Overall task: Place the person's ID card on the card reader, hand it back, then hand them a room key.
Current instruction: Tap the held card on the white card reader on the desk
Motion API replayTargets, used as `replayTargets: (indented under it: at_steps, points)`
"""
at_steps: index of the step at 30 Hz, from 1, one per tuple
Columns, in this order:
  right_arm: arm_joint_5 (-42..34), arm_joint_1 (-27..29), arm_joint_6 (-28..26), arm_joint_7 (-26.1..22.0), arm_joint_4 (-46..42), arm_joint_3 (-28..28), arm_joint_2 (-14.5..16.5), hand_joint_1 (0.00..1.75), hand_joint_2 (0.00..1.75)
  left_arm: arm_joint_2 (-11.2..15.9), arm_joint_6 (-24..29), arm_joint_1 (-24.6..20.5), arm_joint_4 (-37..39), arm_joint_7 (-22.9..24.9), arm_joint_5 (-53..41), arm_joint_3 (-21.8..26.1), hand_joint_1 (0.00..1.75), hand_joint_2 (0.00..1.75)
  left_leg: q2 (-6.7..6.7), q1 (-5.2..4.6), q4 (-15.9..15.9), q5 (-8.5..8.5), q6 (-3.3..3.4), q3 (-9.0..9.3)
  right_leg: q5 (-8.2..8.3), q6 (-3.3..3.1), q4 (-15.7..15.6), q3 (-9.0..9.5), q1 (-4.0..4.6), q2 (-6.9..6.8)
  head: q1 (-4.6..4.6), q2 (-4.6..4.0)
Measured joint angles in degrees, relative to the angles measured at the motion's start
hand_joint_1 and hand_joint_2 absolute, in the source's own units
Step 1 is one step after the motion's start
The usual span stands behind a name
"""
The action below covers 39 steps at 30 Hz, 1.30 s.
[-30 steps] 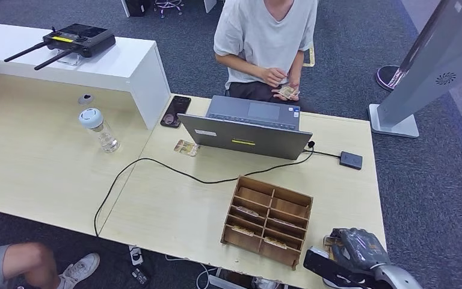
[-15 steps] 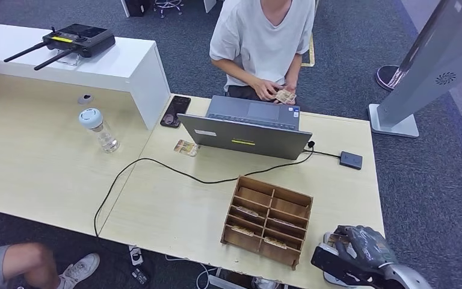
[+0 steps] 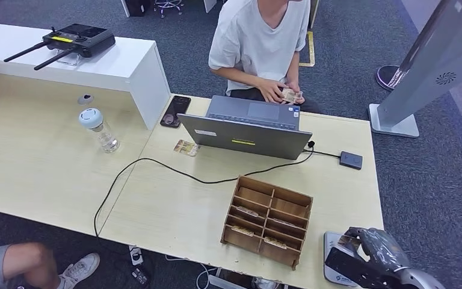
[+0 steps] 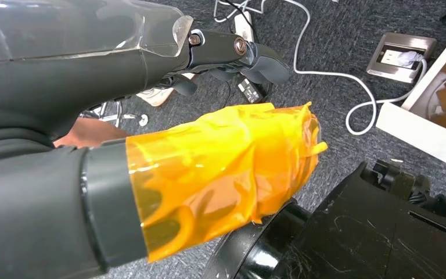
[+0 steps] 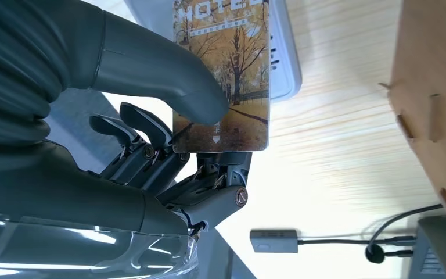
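My right hand (image 3: pixel 376 256) hangs at the table's front right corner and pinches a card (image 5: pixel 232 75) between thumb and fingers. The card is printed with autumn trees and the word HOTEL. A white card reader (image 3: pixel 332 265) lies just left of the hand, and it shows behind the card as a white slab (image 5: pixel 286 58) in the right wrist view. The person (image 3: pixel 258 42) sits behind the laptop and holds a small card (image 3: pixel 289 95) in both hands. My left hand (image 4: pixel 226 174), with orange film wrapped round the thumb, hangs over the floor and holds nothing.
A wooden box of compartments (image 3: pixel 240 182) holding several cards stands left of the reader. A grey laptop (image 3: pixel 246 135), a black cable (image 3: pixel 156 165), a small black box (image 3: pixel 351 159), a loose card (image 3: pixel 186 147), a phone (image 3: pixel 175 111) and a bottle (image 3: pixel 99 129) lie farther off.
My right hand has slid right and a little toward the table edge with the card, uncovering the white reader. The person's hands have shifted slightly with their card.
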Motion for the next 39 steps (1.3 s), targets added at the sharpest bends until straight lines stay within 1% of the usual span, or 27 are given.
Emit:
replayTargets:
  at_steps: [3,9,16,20,26,39]
  points:
    - [-1.4,1.0,0.1,-0.8,-0.4,-1.3,-0.6,1.75,1.75,0.0,0.1,0.0,0.0,-0.1,0.0,0.0,0.0,0.0,0.0,0.0,0.0,0.0,0.0,-0.01,0.0,0.0,0.0,0.0,0.0,0.0,0.0,0.0]
    - [-1.5,1.8,0.1,-0.8,-0.9,-3.0,-0.9,1.75,1.75,0.0,0.1,0.1,0.0,-0.1,0.0,0.0,0.0,0.0,0.02,0.0,0.0,0.0,0.0,-0.01,0.0,0.0,0.0,-0.01,0.0,0.0,0.0,0.0]
    - [2.0,1.8,0.3,0.7,-0.7,-2.7,-0.7,1.75,1.75,0.0,0.1,0.1,0.0,-0.1,0.0,0.0,0.0,0.0,0.01,0.0,0.0,0.0,0.0,-0.01,0.0,0.0,0.0,-0.01,0.0,0.0,0.0,0.0]
    - [4.8,1.1,0.1,2.1,0.1,-1.5,0.0,1.75,1.75,0.0,0.1,0.0,0.0,-0.1,-0.1,0.0,0.0,0.0,0.02,0.01,0.0,0.0,0.0,-0.01,0.0,0.0,0.0,0.0,0.01,0.01,0.01,0.0]
    - [7.2,0.0,-0.4,2.8,1.7,0.2,1.4,1.75,1.75,0.0,0.0,-0.1,0.0,-0.3,-0.2,0.0,0.0,0.0,0.02,0.01,0.0,0.0,0.0,-0.01,0.0,0.0,0.0,0.0,0.01,0.0,0.0,0.0]
    - [8.4,-1.6,-0.4,3.1,4.0,2.5,3.5,1.75,1.75,-0.1,-0.2,-0.2,0.0,-0.5,-0.3,0.0,0.0,0.0,0.02,0.01,0.0,0.0,0.0,0.0,0.0,0.0,0.0,0.0,0.01,0.0,0.0,0.0]
